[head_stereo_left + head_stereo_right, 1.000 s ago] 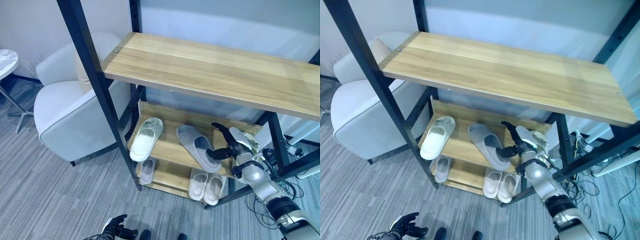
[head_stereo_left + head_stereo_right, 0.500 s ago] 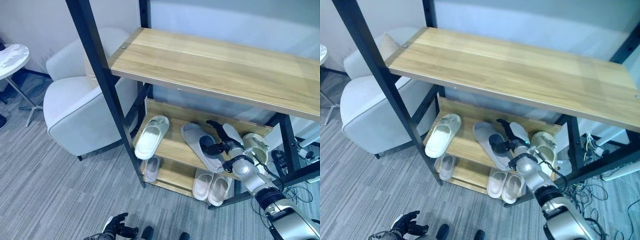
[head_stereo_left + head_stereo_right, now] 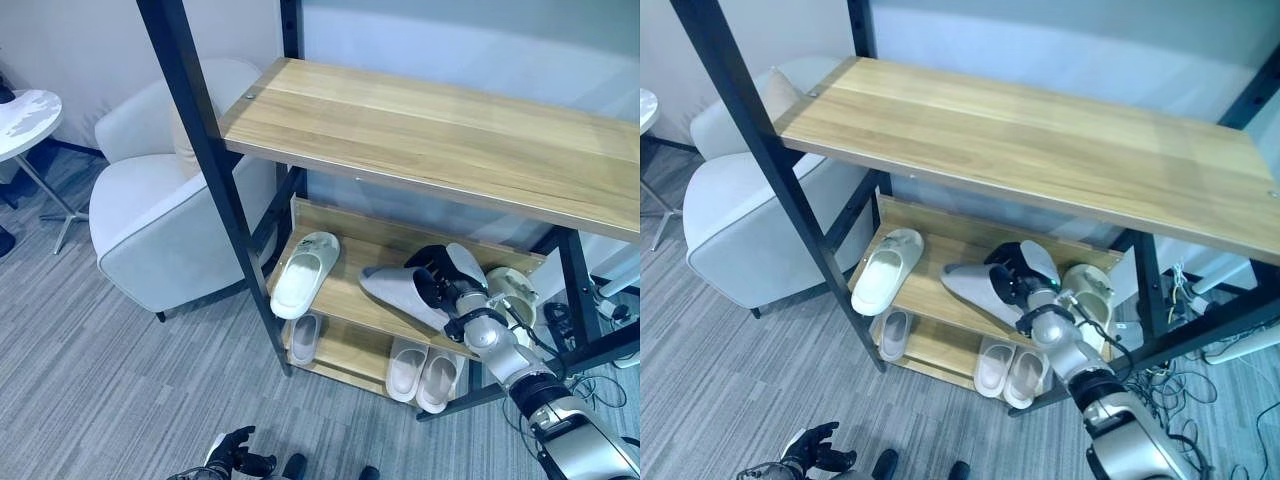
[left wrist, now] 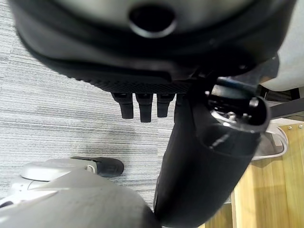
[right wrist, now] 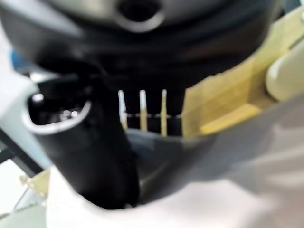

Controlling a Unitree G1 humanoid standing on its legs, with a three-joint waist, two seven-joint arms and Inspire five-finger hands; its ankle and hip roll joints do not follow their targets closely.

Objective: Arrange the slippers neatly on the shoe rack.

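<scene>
On the middle shelf of a black-framed wooden shoe rack [image 3: 330, 215], the robot's right hand [image 3: 437, 281] is closed around the heel end of a grey slipper [image 3: 395, 289], fingers curled over its upper edge and thumb on the near side, the slipper tipped up on its side with its toe pointing toward the rack's left. A white slipper [image 3: 305, 273] lies flat at the left end of the same shelf, well apart from the grey one, its heel hanging over the front edge. Just behind the right hand rests another pale slipper [image 3: 467, 265], with a cream slipper [image 3: 512, 292] beside it at the shelf's right end. On the bottom shelf, a pair of beige slippers [image 3: 420, 368] sits side by side at the right, and a single small grey slipper [image 3: 303, 338] at the left. The left hand [image 3: 236, 458] hangs low over the grey carpet [image 3: 100, 380], its fingers loosely bent, holding nothing. A white armchair [image 3: 165, 215] stands to the rack's left.
</scene>
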